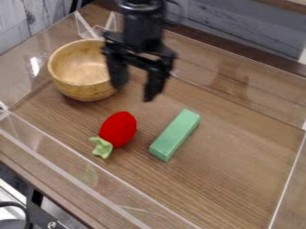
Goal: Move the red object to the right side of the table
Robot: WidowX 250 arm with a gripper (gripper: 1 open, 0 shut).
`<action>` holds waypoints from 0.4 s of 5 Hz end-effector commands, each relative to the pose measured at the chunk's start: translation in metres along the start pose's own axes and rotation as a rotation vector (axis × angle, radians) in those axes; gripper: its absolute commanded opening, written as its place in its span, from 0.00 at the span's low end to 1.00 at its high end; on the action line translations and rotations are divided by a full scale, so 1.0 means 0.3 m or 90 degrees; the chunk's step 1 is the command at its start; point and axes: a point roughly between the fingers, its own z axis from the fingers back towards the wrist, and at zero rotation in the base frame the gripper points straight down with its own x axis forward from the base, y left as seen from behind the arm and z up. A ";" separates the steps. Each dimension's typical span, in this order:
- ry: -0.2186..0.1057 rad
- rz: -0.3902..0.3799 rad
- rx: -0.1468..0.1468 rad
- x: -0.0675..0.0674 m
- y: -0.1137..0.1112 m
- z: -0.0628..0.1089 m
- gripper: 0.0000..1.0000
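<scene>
Camera view shows the red object point(117, 128) lying at lower centre of the table point(233, 170), just left of a green block point(174, 134). To grasp well, the gripper point(135, 82) should come down centred on the round body, not on the leafy stem. It hangs above and behind the object, pointing down, jaws wide apart, holding nothing.
</scene>
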 end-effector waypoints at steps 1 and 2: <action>-0.046 0.011 -0.006 -0.040 0.087 0.027 1.00; -0.059 0.039 -0.013 -0.075 0.147 0.019 1.00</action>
